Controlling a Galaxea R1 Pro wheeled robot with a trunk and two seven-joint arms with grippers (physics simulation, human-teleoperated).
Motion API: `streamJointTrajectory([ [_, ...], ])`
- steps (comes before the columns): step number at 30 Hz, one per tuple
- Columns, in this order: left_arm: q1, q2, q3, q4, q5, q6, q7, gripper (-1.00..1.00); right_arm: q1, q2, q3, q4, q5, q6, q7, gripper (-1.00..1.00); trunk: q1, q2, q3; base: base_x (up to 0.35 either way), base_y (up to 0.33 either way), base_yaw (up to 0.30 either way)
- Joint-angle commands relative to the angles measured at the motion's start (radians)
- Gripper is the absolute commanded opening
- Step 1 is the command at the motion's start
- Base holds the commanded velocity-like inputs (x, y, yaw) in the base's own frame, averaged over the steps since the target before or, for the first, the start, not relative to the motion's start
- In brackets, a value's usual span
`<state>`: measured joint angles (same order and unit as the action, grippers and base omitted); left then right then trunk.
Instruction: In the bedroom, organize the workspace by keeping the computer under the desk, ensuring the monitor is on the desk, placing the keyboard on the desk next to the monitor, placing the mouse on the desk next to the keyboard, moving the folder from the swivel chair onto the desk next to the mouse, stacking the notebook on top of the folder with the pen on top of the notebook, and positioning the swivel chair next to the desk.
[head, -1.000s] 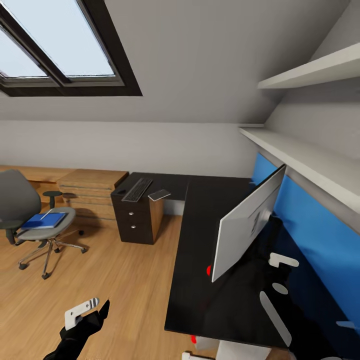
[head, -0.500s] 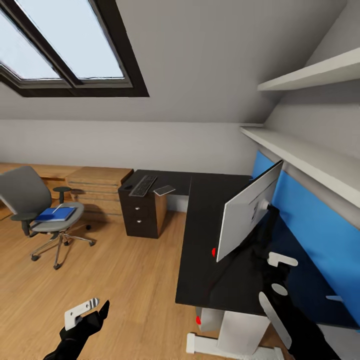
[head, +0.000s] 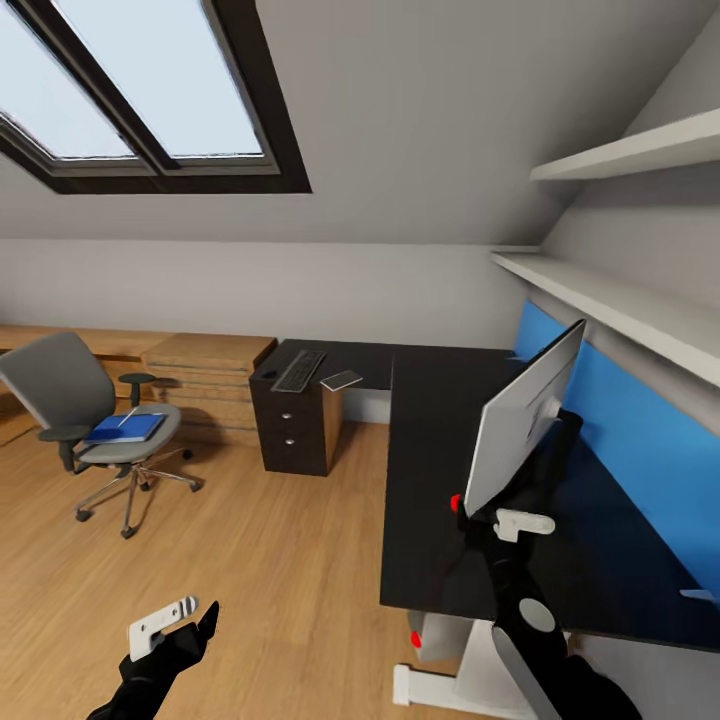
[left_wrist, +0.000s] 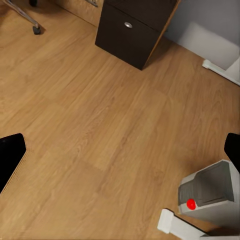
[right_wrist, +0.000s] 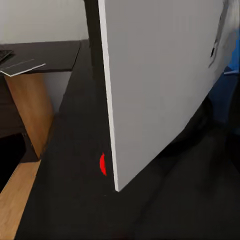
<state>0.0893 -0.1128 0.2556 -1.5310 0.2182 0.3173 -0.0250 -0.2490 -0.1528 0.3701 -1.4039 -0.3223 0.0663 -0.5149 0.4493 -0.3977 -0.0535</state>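
Attic bedroom: monitor (head: 525, 418) stands on the desk (head: 440, 480) by its right edge, pale back outward; right end effector (head: 522, 523) beside its lower corner, grip unclear; left end effector (head: 165, 622) hangs empty, its opening unclear.

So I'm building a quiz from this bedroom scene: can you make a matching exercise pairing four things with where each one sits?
Things:
1. folder
2. keyboard
3. computer
4. monitor

Places:
A. on the floor under the desk, beside a white leg
B. standing on the near part of the black desk top, grey back towards the camera
C. on the seat of the swivel chair
D. on the far wing of the desk, above the drawer unit

Pairs: 1-C, 2-D, 3-A, 4-B
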Motion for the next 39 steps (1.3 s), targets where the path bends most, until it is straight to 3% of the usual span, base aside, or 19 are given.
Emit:
streamJointTrajectory([
  [1,0.000,-0.001,0.002,-0.001,0.009,0.006,-0.003,1.00,-0.001,-0.001,0.020,-0.002,0.010,0.006,-0.008,1.00,0.001,-0.002,-0.002,0.000,0.299,0.000],
  [5,0.000,-0.001,0.002,-0.001,0.010,0.006,-0.002,1.00,-0.001,0.000,0.050,-0.003,0.029,0.005,-0.022,1.00,0.001,-0.002,-0.002,0.000,0.285,0.000],
  [15,0.000,0.002,0.002,-0.001,0.010,0.006,-0.002,1.00,-0.001,-0.001,0.054,-0.001,0.033,0.004,-0.043,1.00,0.001,-0.002,-0.002,0.156,0.187,0.000],
  [26,0.000,0.002,0.002,0.009,0.008,0.005,-0.001,1.00,-0.001,0.001,0.048,0.005,0.035,-0.009,-0.233,1.00,0.001,-0.002,-0.002,0.139,0.010,0.000],
  [37,0.000,0.002,0.001,0.009,0.007,0.005,-0.001,1.00,-0.001,0.001,0.026,0.007,0.034,-0.011,-0.246,1.00,0.001,-0.002,-0.002,0.134,0.000,0.000],
  [39,0.000,0.002,0.000,0.010,0.007,0.005,-0.001,1.00,-0.001,0.001,0.007,0.018,0.034,-0.011,-0.246,1.00,0.001,-0.002,-0.002,0.053,0.000,0.000],
])
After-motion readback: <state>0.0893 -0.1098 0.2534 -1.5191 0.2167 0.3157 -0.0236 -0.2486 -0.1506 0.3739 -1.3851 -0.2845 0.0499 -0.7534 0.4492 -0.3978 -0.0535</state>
